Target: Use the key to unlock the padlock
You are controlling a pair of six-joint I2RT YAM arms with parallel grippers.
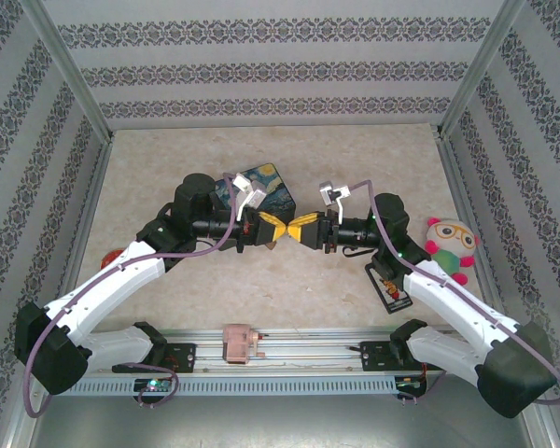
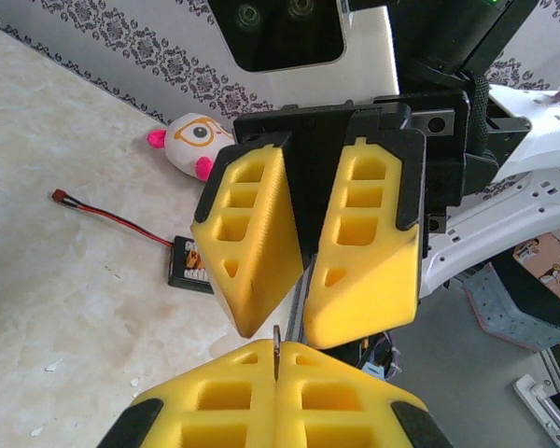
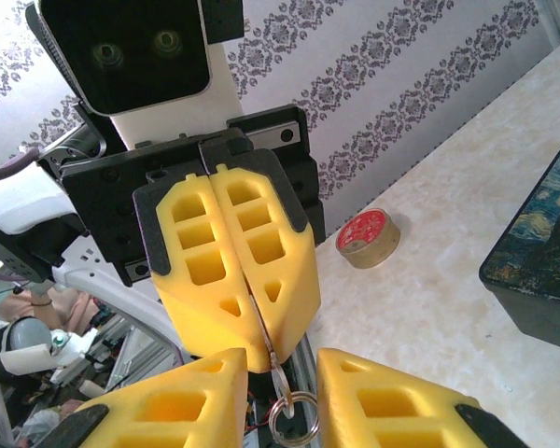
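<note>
My left gripper (image 1: 276, 227) (image 2: 277, 362) is shut on the key (image 2: 277, 345), whose thin dark metal edge sticks out between its yellow fingertips. In the right wrist view the key (image 3: 276, 366) pokes out of the shut left gripper (image 3: 263, 353), with a silver split ring (image 3: 293, 417) hanging from its head. My right gripper (image 1: 299, 227) (image 3: 282, 362) is open, tip to tip with the left one, and the key's head and ring lie between its fingers without touching them. From the left wrist, the right gripper (image 2: 289, 329) gapes just above the key. The padlock is mostly hidden below the grippers.
A dark blue starry-night box (image 1: 261, 182) (image 3: 541, 261) stands just behind the grippers. A red tape roll (image 3: 369, 238) lies on the table at the left. A plush toy (image 1: 451, 245) (image 2: 191, 140) and a black device (image 1: 395, 291) (image 2: 189, 263) with a red cable lie at the right.
</note>
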